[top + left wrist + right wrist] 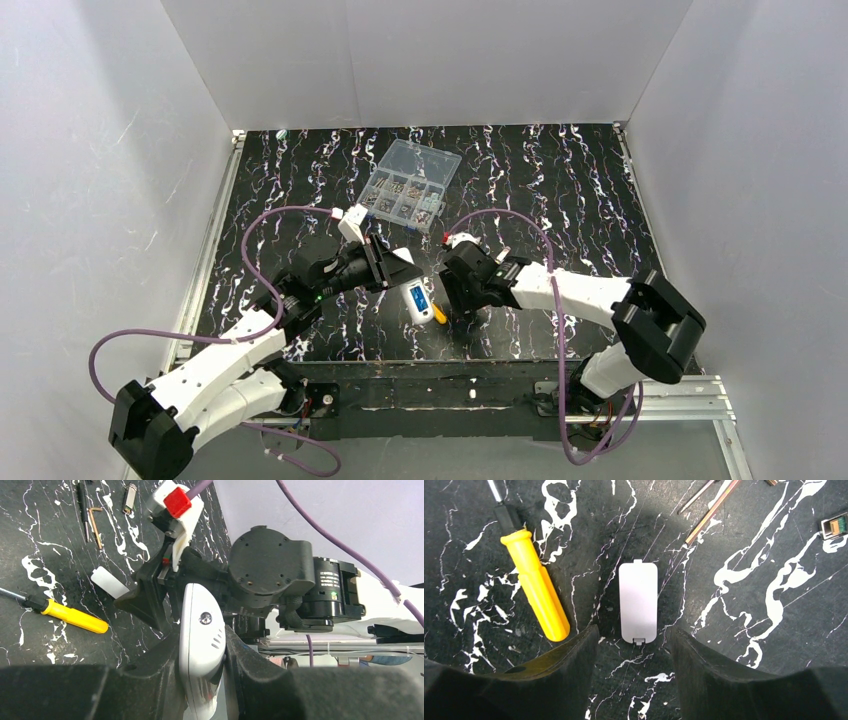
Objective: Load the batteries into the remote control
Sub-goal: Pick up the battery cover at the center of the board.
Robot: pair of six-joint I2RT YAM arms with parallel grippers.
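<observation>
1. The remote control (pixel 200 630) is being held clamped between the left jaws, raised off the tabletop (pixel 560 190) near the middle of its near edge.
2. In the top view a blue battery (pixel 420 298) is being shown seated in the remote's upturned face. Whether a second cell is lying beside it cannot be told.
3. The right jaws are being held apart and pointed down at the tabletop, with nothing between them.
4. The small white cover (pixel 638 602) is lying flat just ahead of the right jaw tips and centred on the gap between them. Its long axis is running straight away from the wrist, so only its narrow width is being presented to the closing jaws.
5. The right arm is being judged the nearer one for the cover, since the left is occupied with the remote.
6. The yellow screwdriver (pixel 536 587) is lying near the cover on one side, apart from it, and may be brushed if the jaws are lowered off-centre.
7. The cover is being hidden under the right arm in the top view; only the wrist views are showing it. The blue cell is being shown by the top view alone.
</observation>
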